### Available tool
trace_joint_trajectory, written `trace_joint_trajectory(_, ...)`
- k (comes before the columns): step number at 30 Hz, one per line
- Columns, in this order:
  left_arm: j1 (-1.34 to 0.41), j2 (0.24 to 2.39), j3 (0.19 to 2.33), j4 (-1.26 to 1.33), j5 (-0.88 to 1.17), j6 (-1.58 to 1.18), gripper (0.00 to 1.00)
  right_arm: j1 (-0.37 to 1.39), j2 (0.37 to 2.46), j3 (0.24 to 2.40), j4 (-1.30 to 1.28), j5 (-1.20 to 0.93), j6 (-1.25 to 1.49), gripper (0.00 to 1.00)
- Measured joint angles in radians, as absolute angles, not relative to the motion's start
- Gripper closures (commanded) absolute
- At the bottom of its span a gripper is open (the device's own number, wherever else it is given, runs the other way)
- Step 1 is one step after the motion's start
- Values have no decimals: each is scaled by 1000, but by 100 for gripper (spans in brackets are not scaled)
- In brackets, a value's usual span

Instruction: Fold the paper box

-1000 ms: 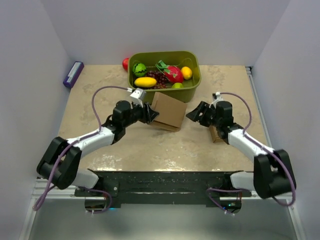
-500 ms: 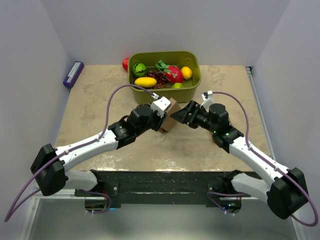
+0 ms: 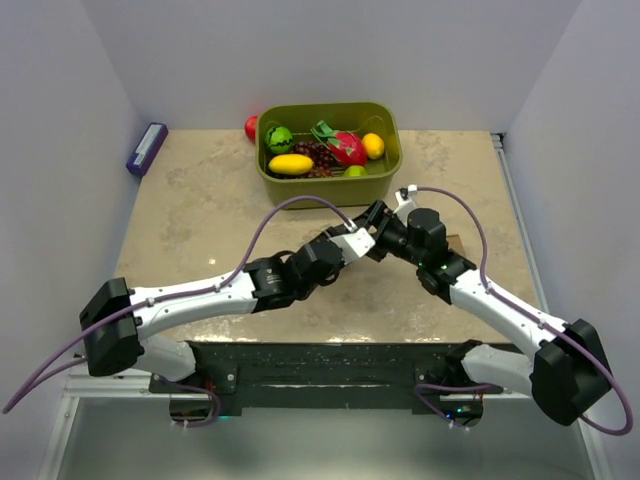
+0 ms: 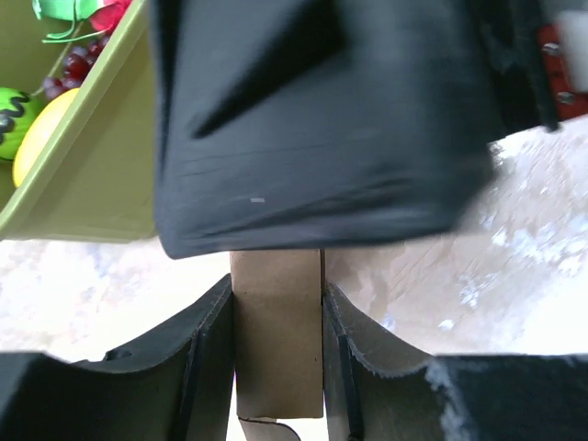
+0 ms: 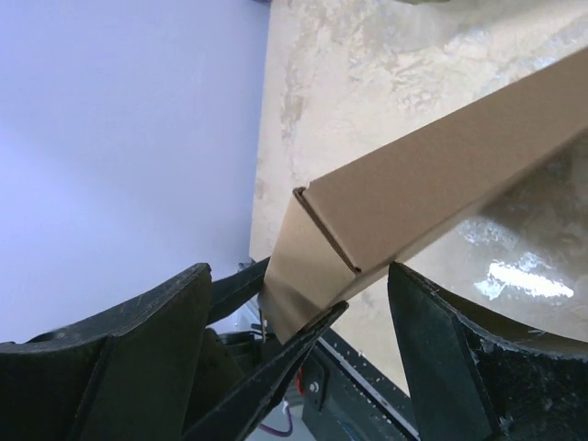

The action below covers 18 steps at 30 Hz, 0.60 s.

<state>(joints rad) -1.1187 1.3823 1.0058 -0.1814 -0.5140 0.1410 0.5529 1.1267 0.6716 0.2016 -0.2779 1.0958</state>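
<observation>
Pinching the paper box (image 4: 276, 354) between the fingers of our left gripper (image 4: 276, 287), we are holding a narrow, flattened strip of it just beside the green bin (image 4: 83, 184). Whether it is touching the table (image 4: 533, 211) we cannot tell. Our right gripper (image 5: 296, 271) is spreading its jaws wide, and a folded corner of the box is poking into the gap with neither finger pressing on it, as far as we are seeing. From above, the two wrists are crowding so close together that the box is hiding beneath them.

We are judging several risks here. The two grippers are working almost nose to nose, so a small misjudged move could be knocking them together. Only one clamp is securing the box, so a sideways push from the right could be twisting it or pulling it loose. Closing the right jaws on the corner off its crease could be crushing the cardboard. The bin wall is sitting near enough for a swinging panel to catch on it.
</observation>
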Motion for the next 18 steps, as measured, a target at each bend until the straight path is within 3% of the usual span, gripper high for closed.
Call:
trace_joint_trajectory(4, -1164, 1405, 1008, -200, -576, 174, 66, 555, 1144, 649, 202, -266, 1100, 23)
trace_joint_trajectory(11, -1248, 1479, 1021, -212, -684, 253, 60, 555, 1179, 617, 180, -251, 1102, 46)
trace_joint_trajectory(12, -1260, 1496, 1024, -217, -704, 262, 57, 555, 1185, 611, 180, -254, 1109, 56)
trace_joint_trajectory(14, -1278, 1536, 1031, -224, -743, 276, 50, 555, 1190, 595, 187, -255, 1128, 64)
trace_joint_trajectory(15, -1286, 1555, 1036, -227, -752, 280, 40, 555, 1192, 585, 196, -257, 1140, 69)
trace_joint_trajectory(18, -1300, 1588, 1042, -241, -736, 286, 23, 555, 1192, 567, 213, -255, 1141, 74)
